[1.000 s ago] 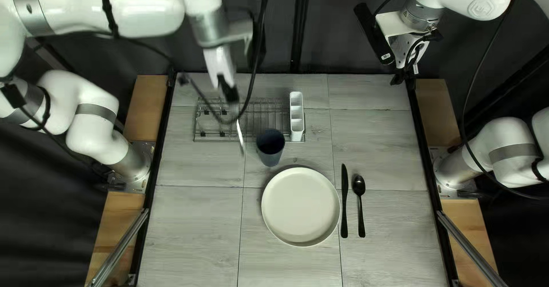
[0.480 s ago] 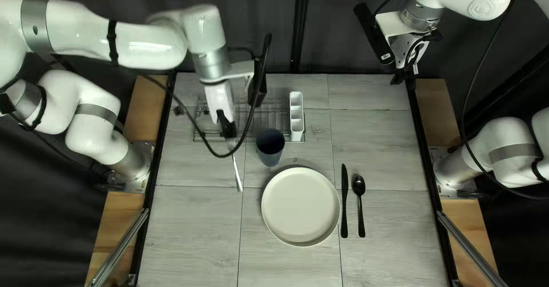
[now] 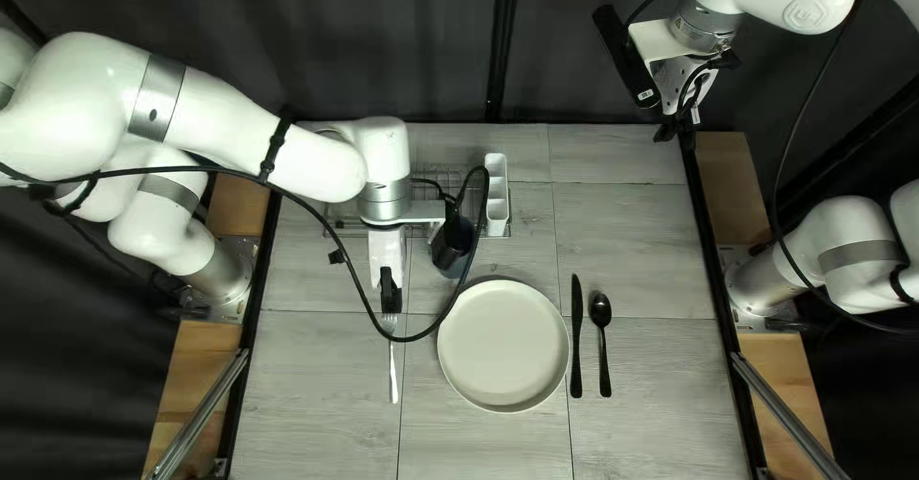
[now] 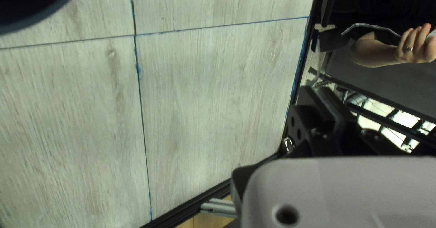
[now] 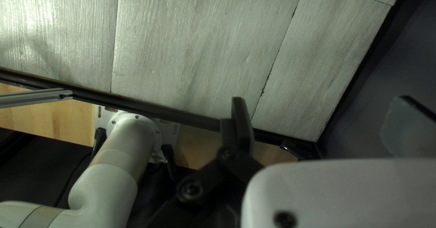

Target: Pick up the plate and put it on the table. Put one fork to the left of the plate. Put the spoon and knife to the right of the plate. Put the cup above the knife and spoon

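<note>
Robotics lab: dark curtain (image 3: pixel 402 35) behind a grey plank counter (image 3: pixel 632 200), aluminium rails (image 3: pixel 782 415) at its edges, white left arm (image 3: pixel 215 121) and right arm (image 3: pixel 847 257) bolted beside it.

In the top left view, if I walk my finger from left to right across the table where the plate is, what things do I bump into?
fork → plate → knife → spoon
</note>
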